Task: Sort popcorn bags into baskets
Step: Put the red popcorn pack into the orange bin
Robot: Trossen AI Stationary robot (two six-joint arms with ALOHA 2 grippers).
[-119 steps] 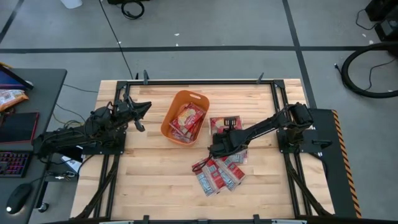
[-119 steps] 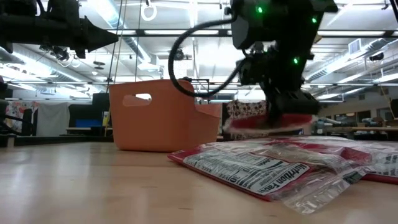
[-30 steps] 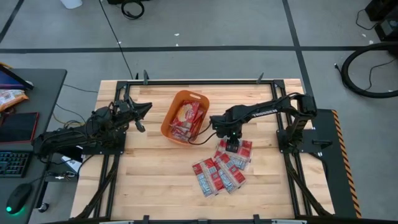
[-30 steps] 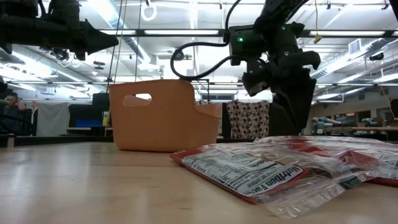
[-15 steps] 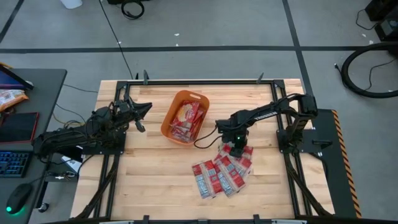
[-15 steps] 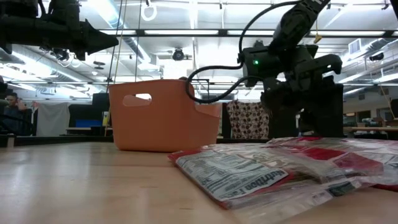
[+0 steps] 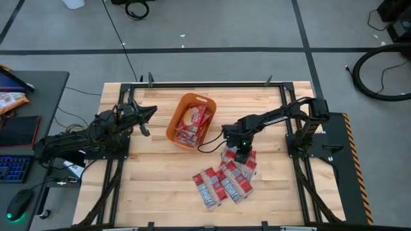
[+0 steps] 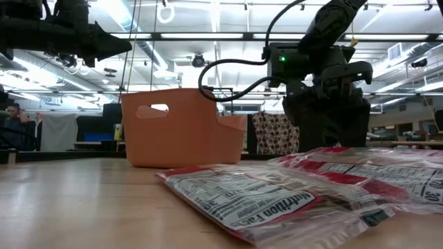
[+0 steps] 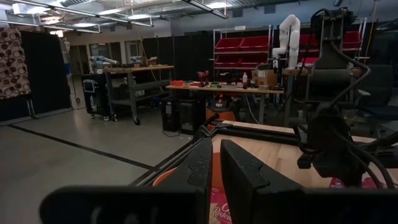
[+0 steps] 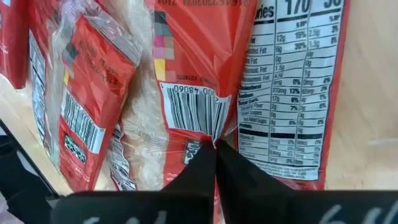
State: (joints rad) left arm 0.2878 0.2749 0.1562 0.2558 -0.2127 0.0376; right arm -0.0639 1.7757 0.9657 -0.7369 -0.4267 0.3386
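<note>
Several flat red popcorn bags (image 7: 221, 179) lie overlapping on the table near the middle, printed backs up in the right wrist view (image 10: 273, 81). More bags lie inside the orange basket (image 7: 191, 119), which stands on the table farther back and to the left. My right gripper (image 7: 241, 156) points down into the far right part of the pile, shut on one bag. In the low view its fingertips are hidden behind the bags (image 8: 277, 200). My left gripper (image 7: 145, 113) hovers shut left of the basket, touching nothing. My right gripper pinches a raised ridge of one bag's film beside its barcode (image 10: 198, 127) between its two fingertips (image 10: 205, 158). It comes from above, pointing down. The bag lies flat on the table among the others, not lifted.
Bare wooden tabletop (image 7: 154, 173) stretches to the left of and in front of the pile. The metal frame rails (image 7: 212, 83) run along the far edge. A side desk with a keyboard (image 7: 13, 170) stands left of the table.
My right gripper came down onto the pile and then shifted a little toward the table's left. The bags slid with it toward the left and near edges, the nearest one moving farthest. My left arm kept still.
</note>
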